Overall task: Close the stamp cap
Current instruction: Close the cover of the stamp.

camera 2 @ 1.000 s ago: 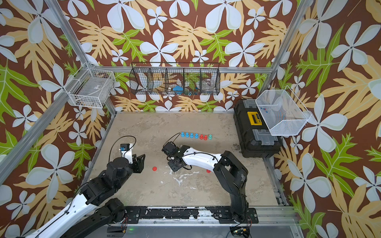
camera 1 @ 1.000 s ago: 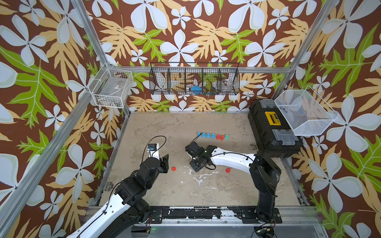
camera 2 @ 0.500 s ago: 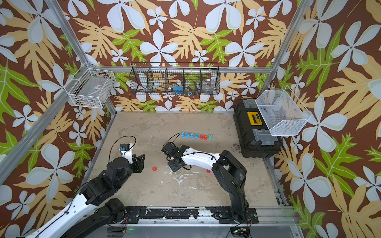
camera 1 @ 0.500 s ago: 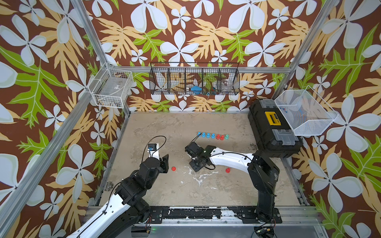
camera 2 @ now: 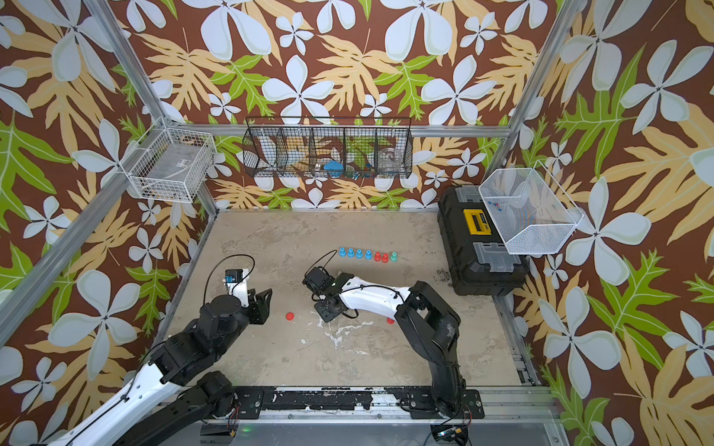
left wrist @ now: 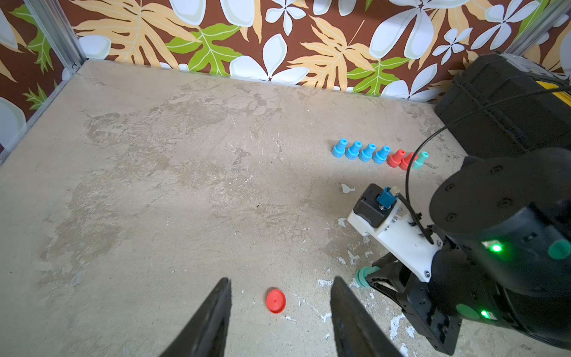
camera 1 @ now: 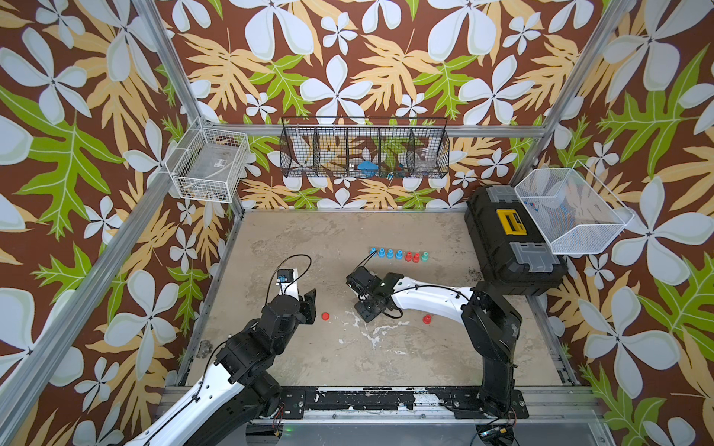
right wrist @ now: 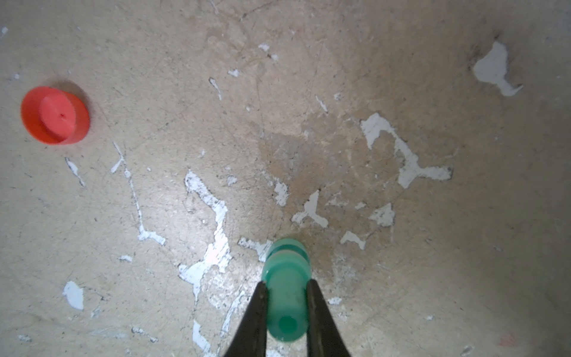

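A red cap (left wrist: 275,300) lies flat on the table, also seen in both top views (camera 1: 325,316) (camera 2: 290,316) and in the right wrist view (right wrist: 55,115). My left gripper (left wrist: 281,279) is open, well above the table, the cap showing between its fingers in the wrist view. My right gripper (right wrist: 285,282) points down and is shut on a green stamp (right wrist: 285,296) by its narrow stem. The stamp's wide end is at the table (left wrist: 362,276). A red stamp (camera 1: 426,319) stands to the right of the right gripper.
A row of blue, red and green stamps (camera 1: 398,255) stands further back on the table. A black toolbox (camera 1: 510,239) sits at the right edge with a white wire basket (camera 1: 572,212) above it. Wire baskets (camera 1: 365,152) hang on the back wall.
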You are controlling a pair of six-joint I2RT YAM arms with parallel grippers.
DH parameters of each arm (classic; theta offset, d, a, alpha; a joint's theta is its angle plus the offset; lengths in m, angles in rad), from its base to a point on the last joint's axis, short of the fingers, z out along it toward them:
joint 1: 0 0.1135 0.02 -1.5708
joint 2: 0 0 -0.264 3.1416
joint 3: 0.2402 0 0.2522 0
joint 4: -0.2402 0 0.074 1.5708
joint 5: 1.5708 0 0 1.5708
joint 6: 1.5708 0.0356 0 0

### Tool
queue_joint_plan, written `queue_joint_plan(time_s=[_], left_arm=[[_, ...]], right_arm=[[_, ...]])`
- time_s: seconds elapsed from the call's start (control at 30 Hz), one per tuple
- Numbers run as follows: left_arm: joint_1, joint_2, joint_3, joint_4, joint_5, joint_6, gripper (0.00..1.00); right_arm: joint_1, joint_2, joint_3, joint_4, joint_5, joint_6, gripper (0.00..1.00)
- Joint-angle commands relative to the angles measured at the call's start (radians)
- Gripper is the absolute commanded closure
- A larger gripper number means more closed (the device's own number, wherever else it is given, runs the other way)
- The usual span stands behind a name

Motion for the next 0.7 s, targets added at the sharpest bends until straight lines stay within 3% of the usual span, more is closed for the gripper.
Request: queue_joint_plan(time_s=[0.0, 0.67], left_arm=[[0.002, 0.0, -0.003, 0.001, -0.003, -0.004, 0.46], [0.001, -0.001, -0.003, -0.001, -0.006, -0.005, 0.46]], right_arm=[[0.0, 0.005, 0.004, 0.01, 0.012, 0.003, 0.87], [-0.005, 0.023, -0.015, 0.016, 0.016, -0.005, 0.87]])
